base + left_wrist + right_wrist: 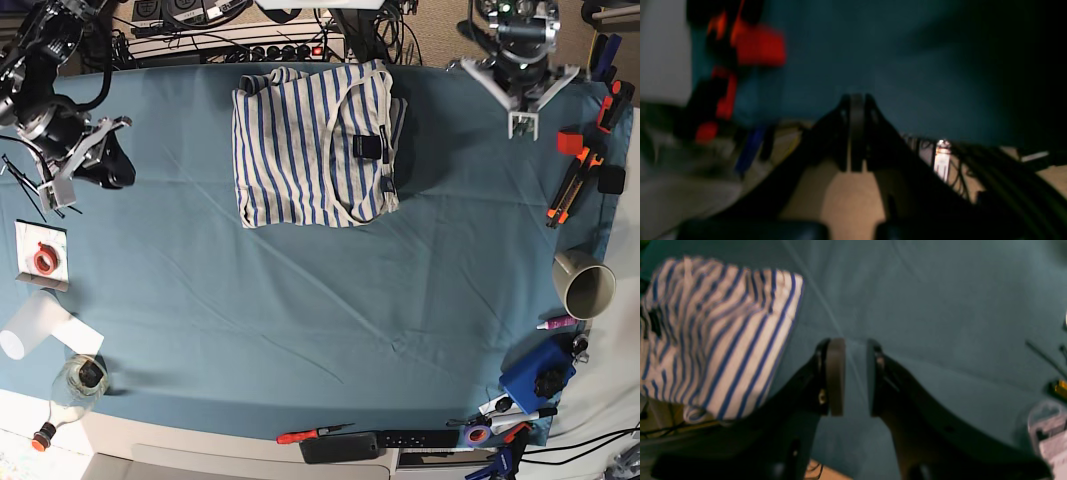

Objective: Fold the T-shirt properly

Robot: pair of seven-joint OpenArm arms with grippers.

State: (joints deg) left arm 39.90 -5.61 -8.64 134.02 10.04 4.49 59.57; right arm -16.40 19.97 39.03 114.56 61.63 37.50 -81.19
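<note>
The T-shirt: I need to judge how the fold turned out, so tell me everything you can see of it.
The T-shirt is white with thin blue stripes, soft cloth by its look. It lies folded into a compact, roughly rectangular bundle near the far edge of the blue table cover. A curved neckline with a small dark label shows on top, toward its right side. Its edges are slightly uneven. Neither gripper touches it.

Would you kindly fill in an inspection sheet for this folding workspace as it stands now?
Surface: teal cloth covering the table, lightly creased.
Job's things: T-shirt folded into a compact rectangle at the far edge.
Clutter: mug, blue box, orange-black tools, tape roll, bottle, screwdriver.
Grippers: left gripper shut, empty; right gripper mostly shut, empty; both away from the shirt.
Cables: bundles behind the far edge.
Surroundings: beige floor past the far edge, white surfaces beyond the near and right edges.
</note>
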